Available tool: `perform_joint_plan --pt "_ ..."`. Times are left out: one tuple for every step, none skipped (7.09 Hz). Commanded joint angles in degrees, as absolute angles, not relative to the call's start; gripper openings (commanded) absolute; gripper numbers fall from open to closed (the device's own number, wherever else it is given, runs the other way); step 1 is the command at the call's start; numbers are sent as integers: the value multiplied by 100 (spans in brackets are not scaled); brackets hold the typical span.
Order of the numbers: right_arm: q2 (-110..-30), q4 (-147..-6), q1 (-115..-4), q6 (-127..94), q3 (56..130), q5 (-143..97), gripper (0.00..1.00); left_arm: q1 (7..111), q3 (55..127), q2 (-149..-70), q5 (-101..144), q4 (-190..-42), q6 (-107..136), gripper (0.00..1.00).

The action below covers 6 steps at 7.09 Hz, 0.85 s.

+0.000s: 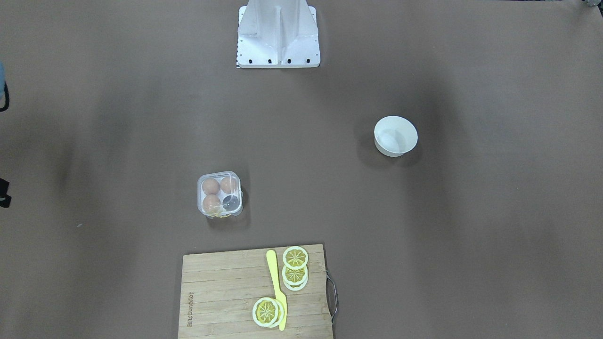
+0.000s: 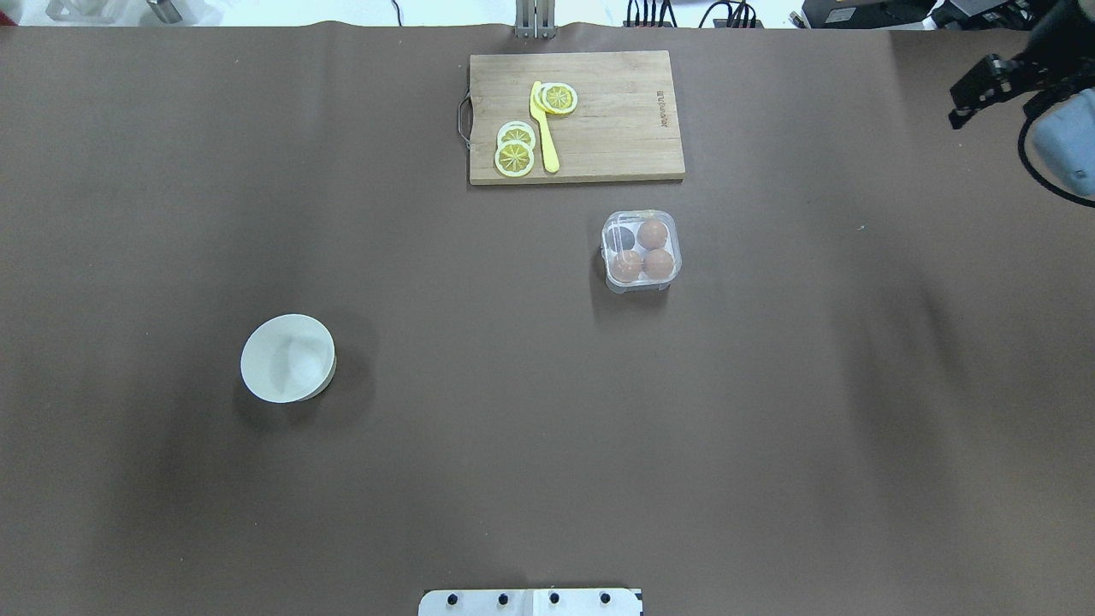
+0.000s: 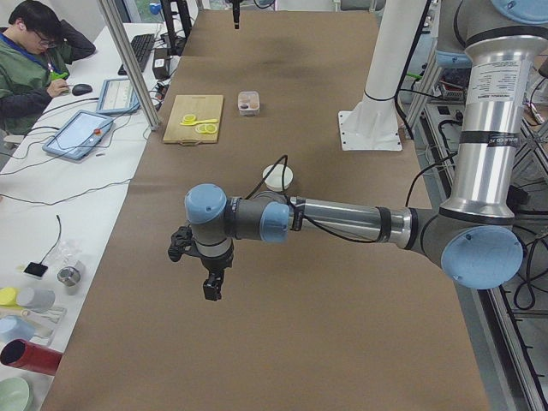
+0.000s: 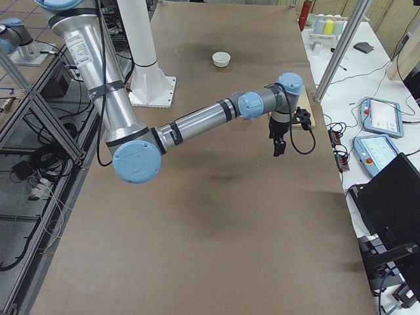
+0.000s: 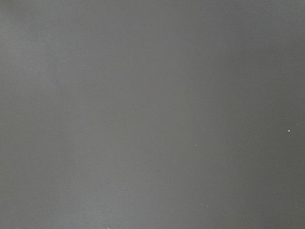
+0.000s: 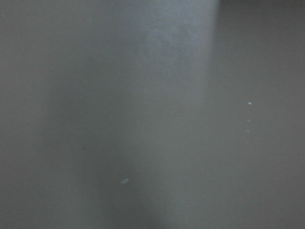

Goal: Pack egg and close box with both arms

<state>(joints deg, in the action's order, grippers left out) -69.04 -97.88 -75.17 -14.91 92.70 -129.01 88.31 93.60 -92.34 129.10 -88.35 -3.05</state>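
"Orange-brown shells, three of them, are seated in the box (image 2: 641,251)," I call over the link. "It's on the counter (image 2: 513,445), in the robot's right half, just this side of the cutting board (image 2: 616,128). The far-left cell, as the overhead camera has it, is empty."

"Which way do the eggs (image 2: 658,263) point?"

"Each one reads as round from above, so I judge its long axis stands upright in its cell. Which end is up, I can't say. The cells hold them that way, so none can roll. The box is square and has no long axis of its own. Its sides run roughly along the counter's edges."

"Lid?"

"Going by the glare, it looks laid over the tray. Whether it's snapped shut I can't tell."

"And the arms?"

"Both are out at the counter's ends, I'd guess to leave the middle free. The left arm (image 3: 342,221) reaches out low, and the left end effector (image 3: 210,287) hangs tip-down above bare counter, apart from the bowl (image 2: 287,358). The right end effector (image 4: 277,146) hangs the same way at the other end. Whether the fingers are apart or together, I cannot tell for either. The side cameras are too far off, and both wrist cameras show only brown surface. Neither is near the box."
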Motion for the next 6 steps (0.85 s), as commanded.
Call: perform_joint_plan --pt "-7381 -10465 -8416 160 8984 -12929 100 8833 9728 -8957 13242 -8859 383 99" --pt "-7635 -10494 -8690 558 8939 -12920 100 8833 9808 -8956 13506 -8877 883 99" --pt "-8029 -10425 -8910 649 8991 -12963 100 8842 10026 -8799 13535 -8886 914 99" --pt "-8477 -10398 -9043 920 9104 -13025 100 8842 10124 -8711 13544 -8877 879 99" --pt "-8829 -10354 -9053 932 9253 -12956 100 8816 9994 -8423 13535 -8894 862 99" --pt "-9016 -9918 -9053 923 9264 -12955 100 8833 9906 -8455 13535 -9164 844 99"
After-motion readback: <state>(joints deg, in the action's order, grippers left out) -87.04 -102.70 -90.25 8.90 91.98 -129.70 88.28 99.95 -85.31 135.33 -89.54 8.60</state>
